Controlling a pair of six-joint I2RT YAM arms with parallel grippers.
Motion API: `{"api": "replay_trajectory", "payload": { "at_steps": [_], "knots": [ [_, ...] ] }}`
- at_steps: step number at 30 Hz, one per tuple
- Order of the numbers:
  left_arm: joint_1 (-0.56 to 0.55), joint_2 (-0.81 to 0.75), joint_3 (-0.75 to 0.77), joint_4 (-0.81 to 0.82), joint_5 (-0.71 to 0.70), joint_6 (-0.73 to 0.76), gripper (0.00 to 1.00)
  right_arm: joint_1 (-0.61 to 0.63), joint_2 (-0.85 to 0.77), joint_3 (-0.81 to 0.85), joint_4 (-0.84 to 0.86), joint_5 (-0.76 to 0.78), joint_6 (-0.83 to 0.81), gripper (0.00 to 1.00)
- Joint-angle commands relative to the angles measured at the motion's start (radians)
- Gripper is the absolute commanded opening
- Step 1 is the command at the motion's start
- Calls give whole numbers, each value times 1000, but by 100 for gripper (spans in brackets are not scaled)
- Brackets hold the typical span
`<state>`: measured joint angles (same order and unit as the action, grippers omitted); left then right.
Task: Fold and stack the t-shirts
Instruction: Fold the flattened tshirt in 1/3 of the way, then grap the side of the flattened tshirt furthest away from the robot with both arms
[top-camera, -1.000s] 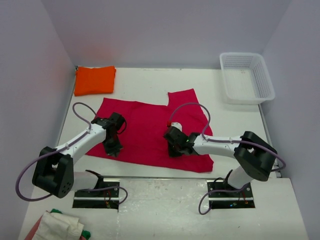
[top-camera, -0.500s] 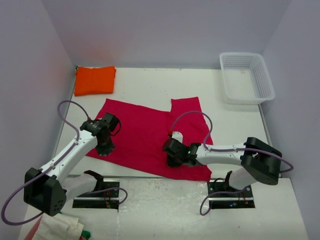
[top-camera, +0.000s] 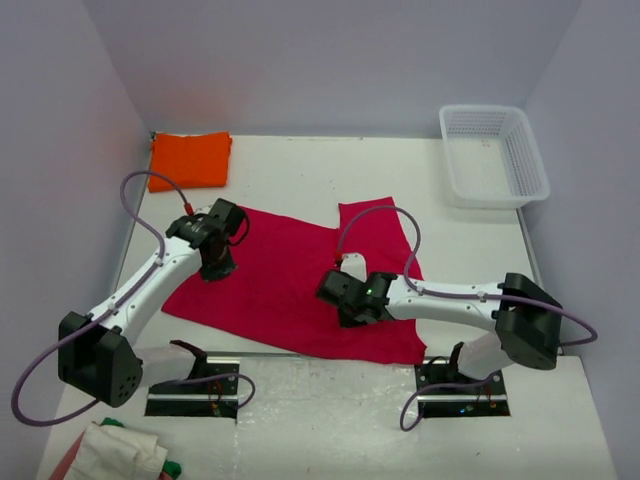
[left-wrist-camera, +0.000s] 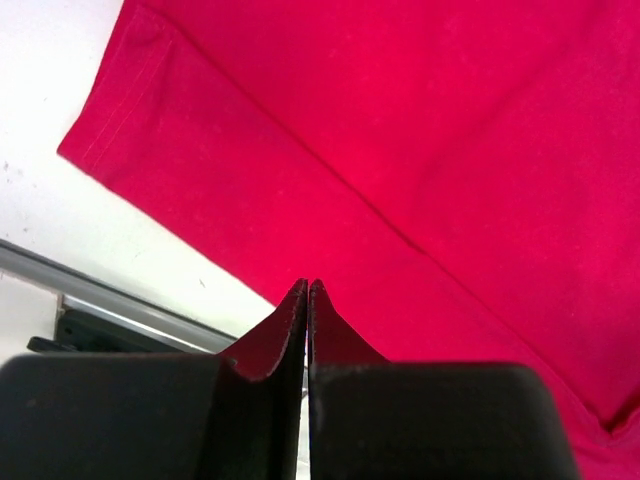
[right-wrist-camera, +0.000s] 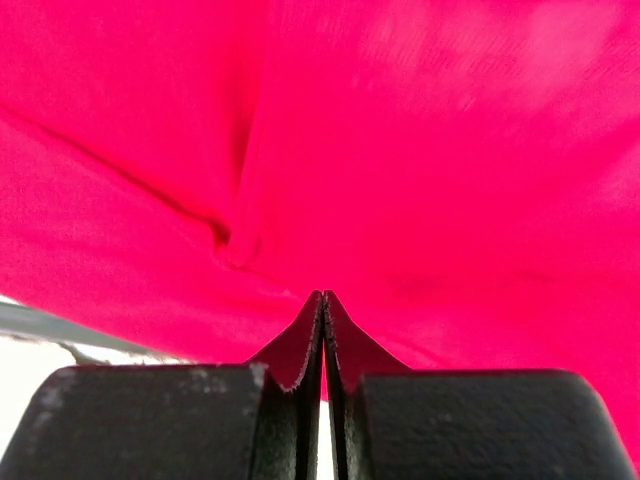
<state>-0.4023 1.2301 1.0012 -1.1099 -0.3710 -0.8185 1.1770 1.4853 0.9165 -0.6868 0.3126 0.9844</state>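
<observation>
Top external view: I see the crimson-red short-sleeved cloth t-shirt (top-camera: 290, 290) spread mostly flat across the middle of the white desk (top-camera: 300, 170). One sleeve points toward the upper right, and a long side lies close to the near edge. The bright orange cloth t-shirt (top-camera: 189, 160) sits folded into a neat rectangle in the upper left corner, slightly apart from the red one. A white plastic mesh basket (top-camera: 447, 160) stands in the upper right corner. A bundle of white cloth (top-camera: 120, 450) lies at the lower left of the frame.

My left end effector (top-camera: 219, 270) is over the red shirt's left part. In the left wrist view its black fingers (left-wrist-camera: 270, 340) are pressed together, their tips above smooth red cloth near a stitched hem.

My right end effector (top-camera: 346, 312) is over the lower middle of the same shirt. The right wrist view shows its fingers (right-wrist-camera: 290, 345) together as well, with a crease in the cloth gathering just up and left of the tips. I cannot tell whether either pair has nipped any fabric.
</observation>
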Motion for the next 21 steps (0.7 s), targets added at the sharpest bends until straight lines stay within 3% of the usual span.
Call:
{"api": "replay_trajectory", "payload": {
  "at_steps": [1, 9, 12, 14, 16, 18, 21],
  "knots": [
    [-6, 44, 50, 88, -13, 42, 0, -63, -26, 61, -95, 91, -50, 0],
    [-6, 235, 178, 211, 96, 177, 0, -373, -82, 102, -67, 80, -264, 4],
    [-6, 307, 273, 220, 107, 205, 0, -512, -83, 160, -24, -2, -389, 13],
    [-4, 351, 344, 223, 124, 219, 0, -595, -25, 211, -19, -53, -443, 26],
    [-4, 397, 388, 223, 148, 223, 0, -663, 42, 300, 7, -163, -532, 53],
    [-4, 439, 442, 225, 190, 228, 0, -697, 183, 420, -8, -202, -570, 65],
    [-4, 491, 479, 272, 323, 280, 0, -758, 354, 563, -42, -217, -601, 66]
  ]
}}
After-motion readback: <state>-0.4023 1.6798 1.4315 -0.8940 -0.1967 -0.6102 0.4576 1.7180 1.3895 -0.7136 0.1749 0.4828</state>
